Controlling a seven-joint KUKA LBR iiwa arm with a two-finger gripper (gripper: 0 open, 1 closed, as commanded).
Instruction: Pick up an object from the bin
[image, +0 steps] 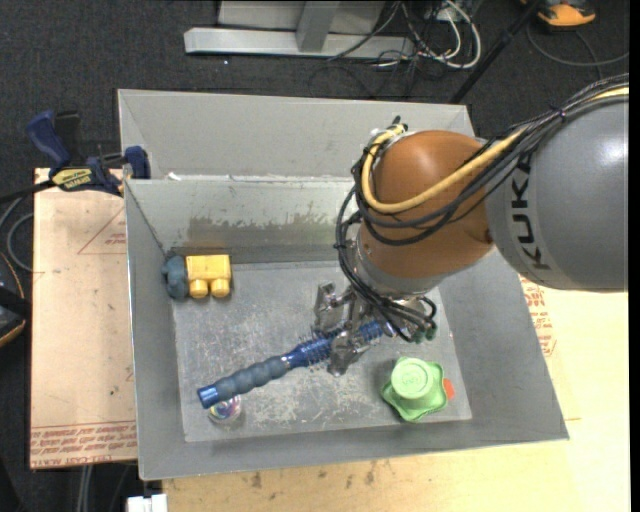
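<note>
Nearest the lens sits my brown wrist cover (430, 205), domed, with pale cables looped across it, hiding part of the bin's back right. Below it my gripper (338, 333) is down at floor level, right of centre in the grey metal bin (240, 210). It sits directly over the upper right end of a long blue tool (262, 376) with a ribbed grip. The tool lies slantwise, its other end pointing to the front left corner. Whether the gripper is spread, narrowed or clamped on the tool I cannot tell; the metal parts and the tool's end overlap. A small shiny roundish thing (226, 409) lies just beside the tool's lower left tip. A green lobed cup-like thing (413, 388) stands near the gripper, front right. Well apart, at the back left, a yellow block (208, 277) touches a blue-grey lump (176, 278).
</note>
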